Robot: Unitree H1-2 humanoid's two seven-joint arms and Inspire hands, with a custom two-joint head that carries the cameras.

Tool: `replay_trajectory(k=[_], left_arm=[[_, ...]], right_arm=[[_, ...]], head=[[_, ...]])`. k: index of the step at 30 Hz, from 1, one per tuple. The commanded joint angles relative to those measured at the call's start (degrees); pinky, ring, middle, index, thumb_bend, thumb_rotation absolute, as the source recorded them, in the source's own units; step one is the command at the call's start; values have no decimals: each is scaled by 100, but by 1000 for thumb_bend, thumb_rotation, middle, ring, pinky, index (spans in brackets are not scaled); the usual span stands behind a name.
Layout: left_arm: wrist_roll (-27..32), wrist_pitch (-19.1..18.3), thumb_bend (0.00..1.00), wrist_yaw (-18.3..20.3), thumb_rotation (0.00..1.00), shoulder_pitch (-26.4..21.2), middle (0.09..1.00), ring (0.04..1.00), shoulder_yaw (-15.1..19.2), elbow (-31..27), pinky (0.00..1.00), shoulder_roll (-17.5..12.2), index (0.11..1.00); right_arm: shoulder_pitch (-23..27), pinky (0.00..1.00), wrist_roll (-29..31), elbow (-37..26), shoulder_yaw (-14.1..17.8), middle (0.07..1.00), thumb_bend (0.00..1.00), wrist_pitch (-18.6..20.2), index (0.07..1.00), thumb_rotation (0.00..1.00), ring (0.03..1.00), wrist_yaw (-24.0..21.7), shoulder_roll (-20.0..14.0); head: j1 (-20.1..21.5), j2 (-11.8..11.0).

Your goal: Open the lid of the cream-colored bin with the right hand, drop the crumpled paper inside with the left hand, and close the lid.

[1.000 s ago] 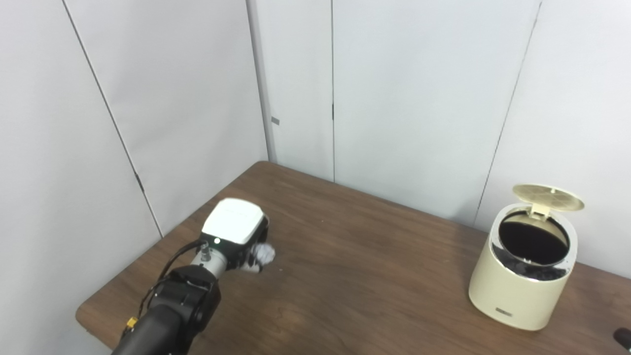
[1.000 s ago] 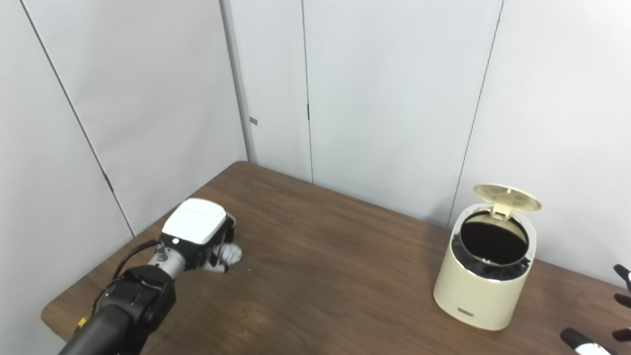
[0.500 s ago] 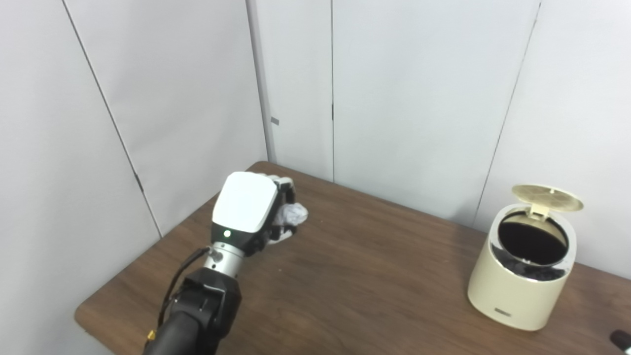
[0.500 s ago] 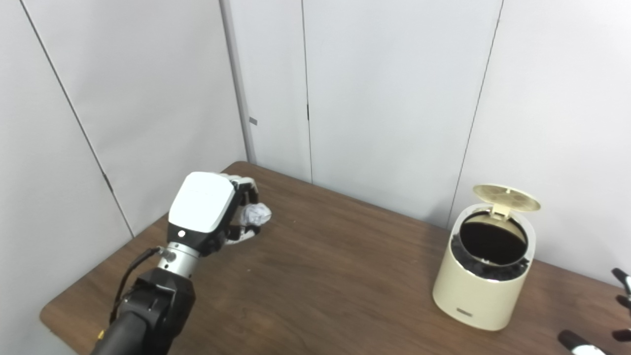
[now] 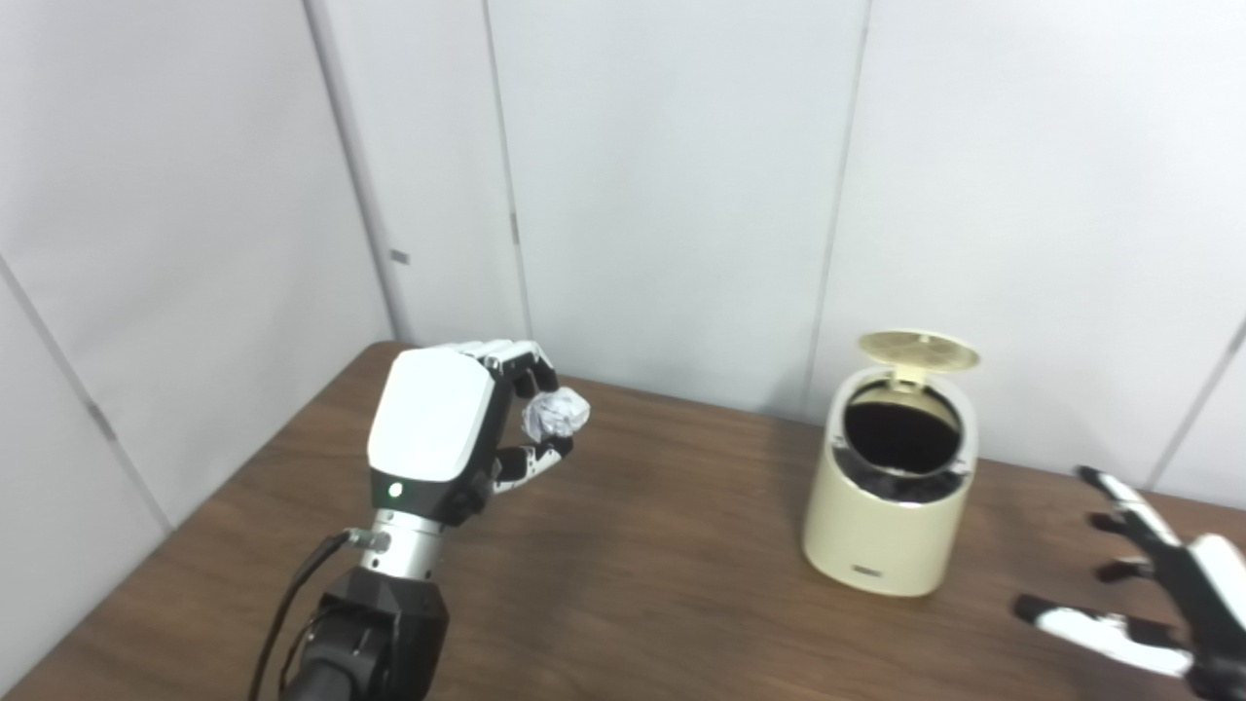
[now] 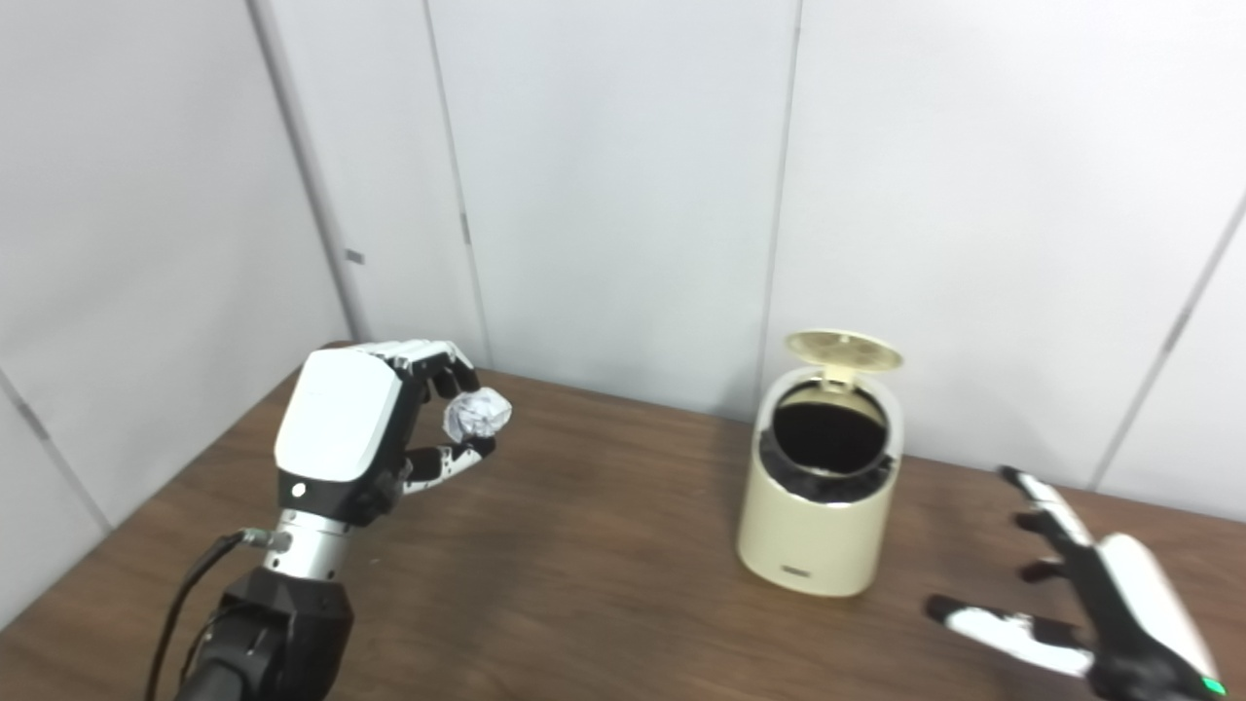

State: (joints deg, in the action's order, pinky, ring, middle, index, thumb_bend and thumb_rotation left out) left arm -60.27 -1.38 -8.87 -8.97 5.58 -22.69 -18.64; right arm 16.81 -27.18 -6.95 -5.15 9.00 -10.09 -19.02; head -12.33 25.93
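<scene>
The cream-colored bin (image 5: 891, 526) stands on the brown table (image 5: 642, 584) right of centre, its round lid (image 5: 917, 349) tipped up at the back and its dark inside showing. My left hand (image 5: 443, 428) is raised above the table's left part, well left of the bin, shut on the crumpled paper (image 5: 556, 412), a small white ball pinched at the fingertips. My right hand (image 6: 1100, 599) hovers low at the right, open with fingers spread, to the right of the bin and not touching it.
Pale wall panels (image 5: 672, 175) rise close behind the table's far edge, just behind the bin. The table's left edge runs diagonally to the left of my left arm. Bare brown tabletop (image 6: 604, 574) lies between my left hand and the bin.
The camera has swung to the right, so the bin sits nearer centre and my right hand shows. My left hand has risen from the table with the paper and moved toward the bin.
</scene>
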Motion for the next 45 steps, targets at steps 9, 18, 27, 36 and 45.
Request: replay_trajectory(k=[9, 18, 27, 36, 45], left_arm=[[419, 250, 519, -297, 0, -734, 414, 416, -490, 311, 366, 414, 521], [499, 350, 520, -581, 0, -1085, 425, 421, -750, 774, 357, 695, 519], [506, 385, 521, -823, 0, -1336, 438, 427, -1007, 1165, 364, 859, 520], [498, 423, 520, -906, 0, -1694, 434, 423, -1370, 1625, 348, 1011, 526], [506, 565, 520, -1174, 0, -2044, 434, 406, -1657, 2184, 376, 1115, 524]], right_arm=[[264, 647, 76, 16, 0, 906, 788, -493, 871, 386, 811, 327, 24], [199, 626, -78, -181, -78, 903, 788, -357, 873, 393, 789, 313, 131], [188, 646, -202, -206, -107, 916, 760, -150, 886, 401, 803, 244, 213], [215, 651, -308, -234, -212, 925, 755, -43, 892, 416, 813, 269, 265], [224, 659, -442, -318, -261, 918, 762, 63, 887, 416, 817, 293, 393]], head=[[580, -101], [898, -182], [1108, -224], [1274, -275], [1446, -276]])
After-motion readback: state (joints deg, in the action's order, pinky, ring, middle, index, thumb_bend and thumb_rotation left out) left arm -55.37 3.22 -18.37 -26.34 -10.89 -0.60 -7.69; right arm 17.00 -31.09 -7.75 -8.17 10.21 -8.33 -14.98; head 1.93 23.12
